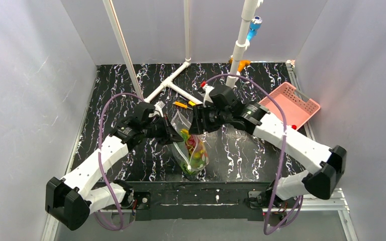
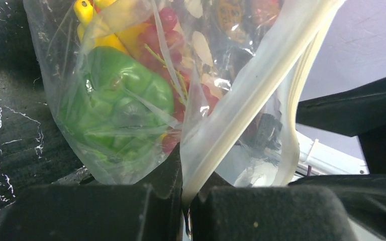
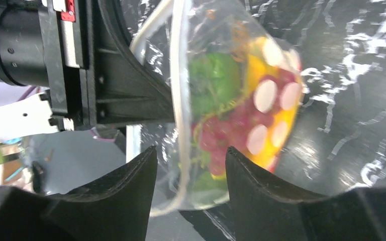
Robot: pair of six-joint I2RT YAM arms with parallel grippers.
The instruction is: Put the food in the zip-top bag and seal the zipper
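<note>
Clear white-dotted zip-top bag (image 3: 261, 95) holds green, yellow, dark red food (image 2: 115, 95); black white-veined table (image 1: 241, 150); pink basket (image 1: 291, 105)

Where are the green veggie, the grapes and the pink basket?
green veggie (image 2: 115, 95), left wrist view, its middle
grapes (image 3: 221, 131), right wrist view, bunch's middle
pink basket (image 1: 291, 103), top view, bare floor

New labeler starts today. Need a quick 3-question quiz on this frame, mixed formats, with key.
1. True or false: the left gripper is shut on the zipper of the zip-top bag.
2. The right gripper is: A) shut on the bag; B) open, one finger on either side of the bag's edge; C) out of view.
3. Fill in: the food lies ___ the bag.

Key: 1 true; 2 B; 3 inside.
</note>
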